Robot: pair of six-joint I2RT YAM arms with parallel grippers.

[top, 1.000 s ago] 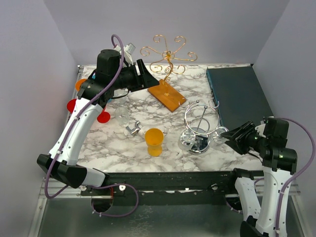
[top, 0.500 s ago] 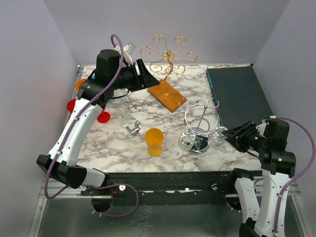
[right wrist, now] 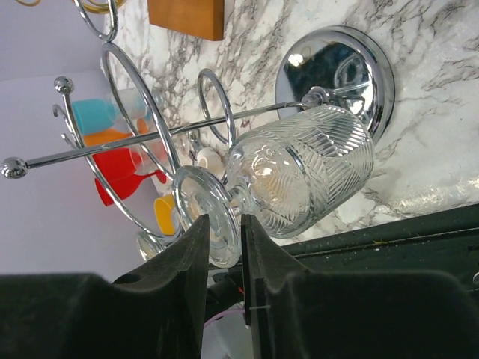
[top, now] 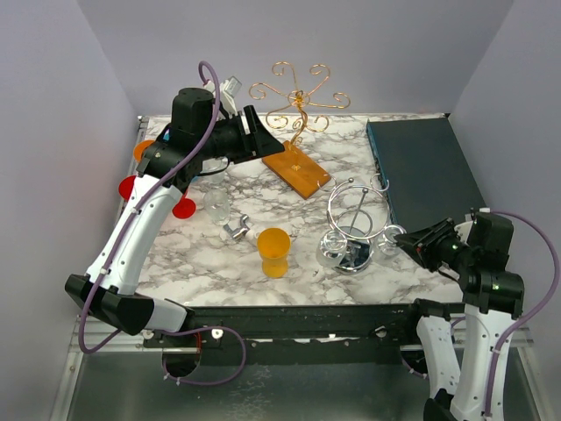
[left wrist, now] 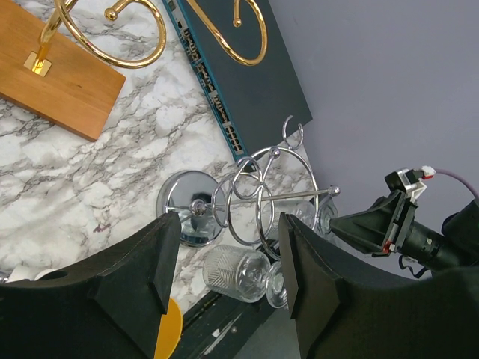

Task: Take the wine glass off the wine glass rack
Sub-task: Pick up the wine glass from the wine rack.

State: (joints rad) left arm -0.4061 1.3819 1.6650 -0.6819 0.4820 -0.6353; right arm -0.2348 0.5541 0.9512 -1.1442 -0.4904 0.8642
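The chrome wine glass rack (top: 355,203) stands at the table's near right, also in the left wrist view (left wrist: 258,196). A clear ribbed wine glass (right wrist: 299,179) hangs upside down from the rack. My right gripper (right wrist: 224,224) is closing on the rim of the glass's foot (right wrist: 202,213), seen small from above (top: 406,244). My left gripper (left wrist: 229,221) is open and empty, high over the table's far left (top: 266,140), away from the rack.
A second clear glass (left wrist: 238,273) hangs on the rack's near side. A gold rack (top: 296,96) stands on a wood base (top: 296,168). A dark blue box (top: 425,171) lies at right. An orange cup (top: 273,250) and red glasses (top: 129,186) stand left.
My right gripper has hardly moved beside the rack. The left arm has not moved.
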